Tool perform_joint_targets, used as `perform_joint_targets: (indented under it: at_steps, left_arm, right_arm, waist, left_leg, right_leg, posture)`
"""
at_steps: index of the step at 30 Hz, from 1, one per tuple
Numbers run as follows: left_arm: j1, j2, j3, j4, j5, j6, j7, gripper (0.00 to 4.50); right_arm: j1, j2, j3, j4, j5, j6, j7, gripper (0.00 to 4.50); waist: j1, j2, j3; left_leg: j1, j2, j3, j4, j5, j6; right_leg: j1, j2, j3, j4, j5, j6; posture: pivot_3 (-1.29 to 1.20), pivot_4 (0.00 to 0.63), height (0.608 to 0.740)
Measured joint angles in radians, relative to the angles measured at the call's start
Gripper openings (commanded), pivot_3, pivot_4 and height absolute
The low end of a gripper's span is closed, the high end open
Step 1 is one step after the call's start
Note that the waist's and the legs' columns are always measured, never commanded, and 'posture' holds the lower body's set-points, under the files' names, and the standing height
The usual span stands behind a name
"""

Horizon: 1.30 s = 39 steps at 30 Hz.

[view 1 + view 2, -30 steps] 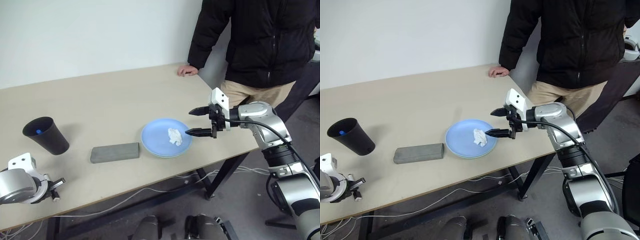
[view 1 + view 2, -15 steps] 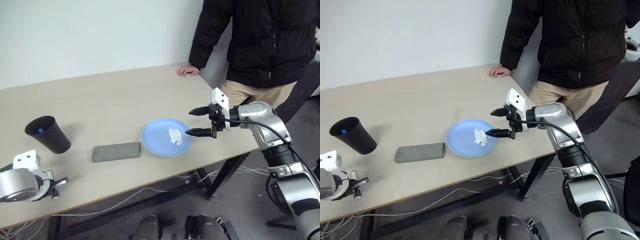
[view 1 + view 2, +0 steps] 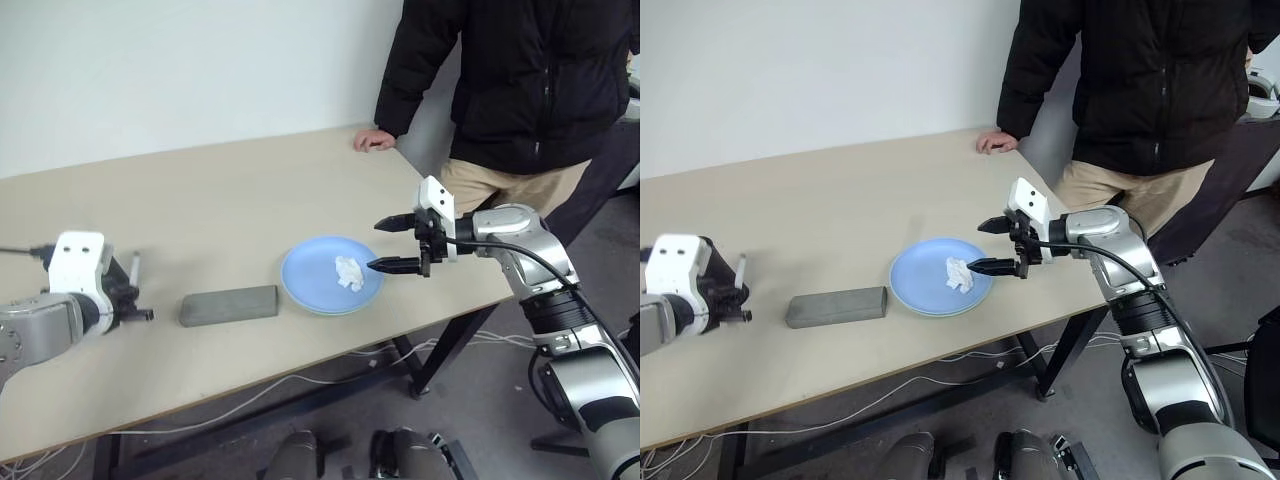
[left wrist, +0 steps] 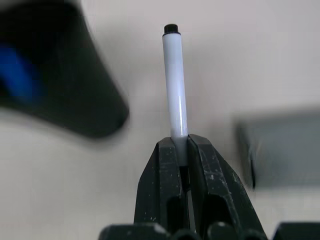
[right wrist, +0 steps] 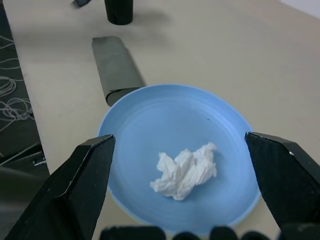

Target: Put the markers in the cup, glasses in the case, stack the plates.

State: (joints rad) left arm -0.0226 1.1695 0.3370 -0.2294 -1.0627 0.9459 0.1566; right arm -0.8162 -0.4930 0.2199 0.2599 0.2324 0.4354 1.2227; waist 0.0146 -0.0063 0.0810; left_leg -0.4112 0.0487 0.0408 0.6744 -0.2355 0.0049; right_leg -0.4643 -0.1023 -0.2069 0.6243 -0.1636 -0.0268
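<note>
surroundings: person (image 3: 510, 90) in a black jacket at the table's far right corner, one hand (image 3: 375, 141) resting on the edge. Cables on the floor under the table (image 3: 220, 190).
tissue: crumpled white tissue (image 5: 184, 170) sits mid-plate, between the right gripper's spread fingers as seen in the right wrist view.
plates: light blue plate (image 3: 315, 285) on top, a pale green rim just peeking out under its near edge; stacked, near the table's front right.
case: grey felt-like case (image 3: 229, 304), closed, lying flat just left of the plates, long axis running left-right along the table's front edge, one end almost touching the plate rim.
cup: black cup (image 4: 55, 75) blurred in the left wrist view, blue patch inside, close beside the held marker. In the head views the left wrist covers it.
marker: thin white barrel, black tip (image 4: 174, 85), sticking straight out past the fingertips; in the head view it stands roughly upright (image 3: 134, 268), tip up.
left gripper: (image 4: 180, 150) fingers pressed together, pinching the marker's lower end, over the table's left side.
right gripper: (image 3: 391, 244) jaws spread wide, nothing in them, hovering over the right edge of the plates, pointing left.
</note>
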Motion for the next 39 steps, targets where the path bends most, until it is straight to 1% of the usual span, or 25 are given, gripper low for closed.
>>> perform_joint_targets:
  at_steps: [2, 3, 5, 9, 13, 21, 29, 36, 39]
  left_arm:
    - [-0.035, -0.033, 0.006, -0.016, 0.123, -0.106, -0.027, 0.02]
    - [-0.06, -0.066, 0.012, -0.023, 0.187, -0.169, -0.036, 0.02]
    - [-0.091, -0.114, 0.021, -0.029, 0.271, -0.247, -0.044, 0.02]
    - [-0.14, -0.19, 0.046, -0.009, 0.402, -0.333, -0.037, 0.02]
    - [-0.168, -0.242, 0.092, 0.092, 0.533, -0.375, -0.004, 0.02]
    - [-0.197, -0.312, 0.147, 0.197, 0.664, -0.43, -0.027, 0.02]
    - [-0.204, -0.402, 0.11, 0.325, 0.779, -0.567, -0.101, 0.02]
    - [-0.243, -0.441, 0.085, 0.406, 0.843, -0.633, -0.131, 0.02]
    - [-0.259, -0.454, 0.08, 0.425, 0.861, -0.644, -0.135, 0.82]
  right_arm:
    - [0.0, 0.0, 0.0, 0.0, 0.0, 0.0, -0.001, 4.5]
    - [0.0, 0.001, 0.0, 0.0, 0.0, 0.0, -0.003, 4.5]
    - [-0.001, 0.003, 0.0, 0.0, 0.0, 0.0, -0.006, 4.5]
    - [-0.001, 0.005, 0.0, 0.0, 0.0, 0.0, -0.008, 4.5]
    - [-0.001, 0.004, 0.0, 0.0, 0.0, 0.001, -0.009, 4.5]
    - [-0.001, 0.006, 0.0, -0.005, 0.001, 0.016, -0.019, 4.5]
    - [0.0, 0.008, -0.004, -0.02, 0.01, 0.036, -0.022, 4.5]
    - [-0.001, 0.009, -0.015, -0.03, 0.024, 0.047, -0.026, 4.5]
    - [-0.001, 0.009, -0.015, -0.033, 0.024, 0.048, -0.027, 4.5]
  waist:
    - [0.0, 0.001, 0.0]
    - [0.0, 0.001, 0.0]
    - [-0.001, 0.0, 0.0]
    - [-0.003, 0.0, 0.0]
    - [-0.003, 0.0, 0.0]
    - [-0.001, -0.001, -0.001]
    - [-0.001, -0.001, -0.001]
    - [-0.001, -0.002, -0.002]
    - [-0.002, -0.003, -0.002]
  left_leg:
    - [0.0, 0.0, 0.0, -0.001, 0.0, 0.0]
    - [0.0, 0.0, 0.0, -0.001, 0.0, 0.0]
    - [0.0, 0.0, 0.0, -0.001, 0.0, 0.0]
    - [0.001, 0.0, 0.001, -0.001, 0.0, 0.0]
    - [0.001, 0.0, 0.0, -0.001, 0.0, 0.0]
    - [0.001, -0.001, 0.0, 0.001, 0.0, 0.0]
    - [0.001, 0.0, -0.001, 0.003, 0.0, 0.0]
    - [0.001, 0.0, 0.0, 0.003, 0.0, 0.0]
    - [0.001, 0.0, 0.0, 0.003, 0.0, 0.0]
  right_leg:
    - [0.0, 0.0, 0.0, 0.0, 0.0, 0.0]
    - [0.0, 0.0, 0.0, 0.0, 0.0, 0.0]
    - [0.0, 0.0, 0.0, 0.0, 0.0, 0.001]
    - [0.0, 0.0, 0.001, 0.001, 0.001, 0.001]
    - [0.001, 0.001, -0.001, 0.003, 0.001, 0.001]
    - [0.002, 0.0, 0.0, 0.002, 0.001, 0.001]
    - [0.003, 0.0, -0.001, 0.003, 0.001, 0.001]
    - [0.003, 0.0, -0.001, 0.003, 0.001, 0.001]
    - [0.003, 0.0, -0.001, 0.003, 0.003, -0.001]
  posture:
    - [0.0, 0.0, 0.701]
    - [0.0, 0.0, 0.701]
    - [0.0, 0.0, 0.701]
    - [0.0, 0.0, 0.701]
    - [0.0, 0.0, 0.701]
    - [0.0, 0.0, 0.701]
    - [0.0, 0.0, 0.701]
    - [0.0, 0.0, 0.701]
    - [0.0, 0.0, 0.701]
